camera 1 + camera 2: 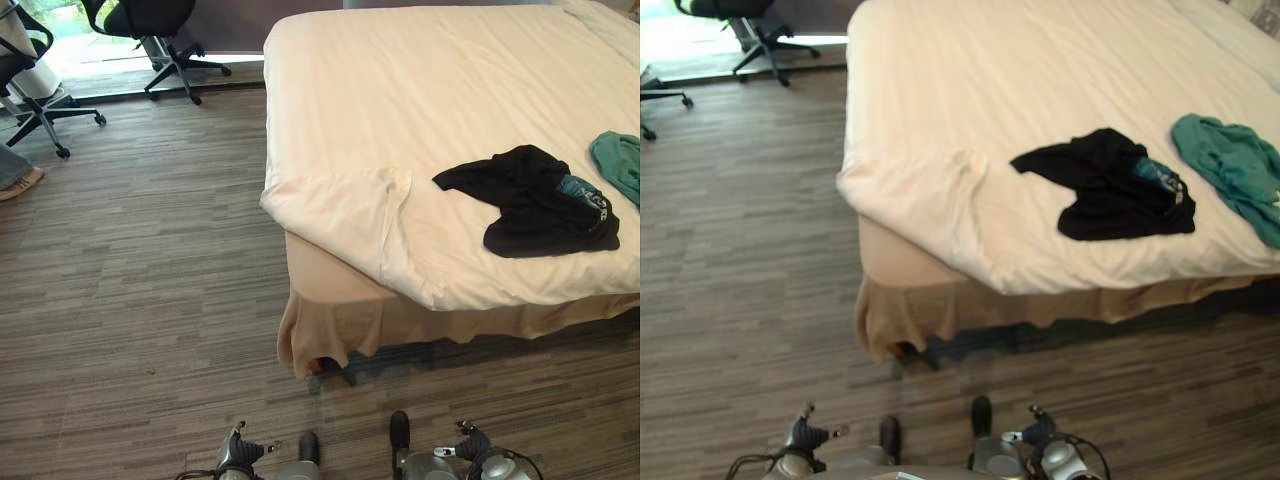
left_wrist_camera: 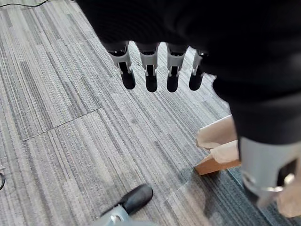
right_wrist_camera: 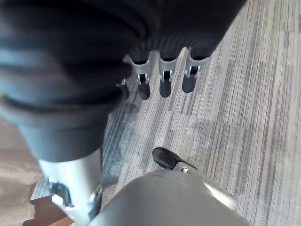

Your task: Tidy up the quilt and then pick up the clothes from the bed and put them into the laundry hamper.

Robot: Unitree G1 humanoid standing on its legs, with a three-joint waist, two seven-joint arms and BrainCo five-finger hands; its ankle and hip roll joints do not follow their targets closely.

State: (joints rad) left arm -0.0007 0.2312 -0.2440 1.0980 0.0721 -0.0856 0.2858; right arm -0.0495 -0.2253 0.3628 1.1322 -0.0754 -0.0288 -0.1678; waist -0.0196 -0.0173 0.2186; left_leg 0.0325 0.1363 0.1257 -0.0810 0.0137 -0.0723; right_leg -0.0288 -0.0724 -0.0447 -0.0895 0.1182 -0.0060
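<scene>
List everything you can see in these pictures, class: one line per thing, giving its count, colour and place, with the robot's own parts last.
Bed: one, tan skirt, right of the floor.
Quilt: one, cream, spread over the bed, near corner rumpled.
Black garment: one, crumpled on the quilt near the front edge.
Teal garment: one, on the quilt beside the black one.
Office chairs: two, black, far left by the window.
Floor: grey striped.
Person's foot: one, left edge.
Left robot hand: fingers straight, above the floor.
Right robot hand: fingers straight, above the floor.

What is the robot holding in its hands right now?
Nothing. The left hand and right hand hang open over the striped grey floor.
</scene>
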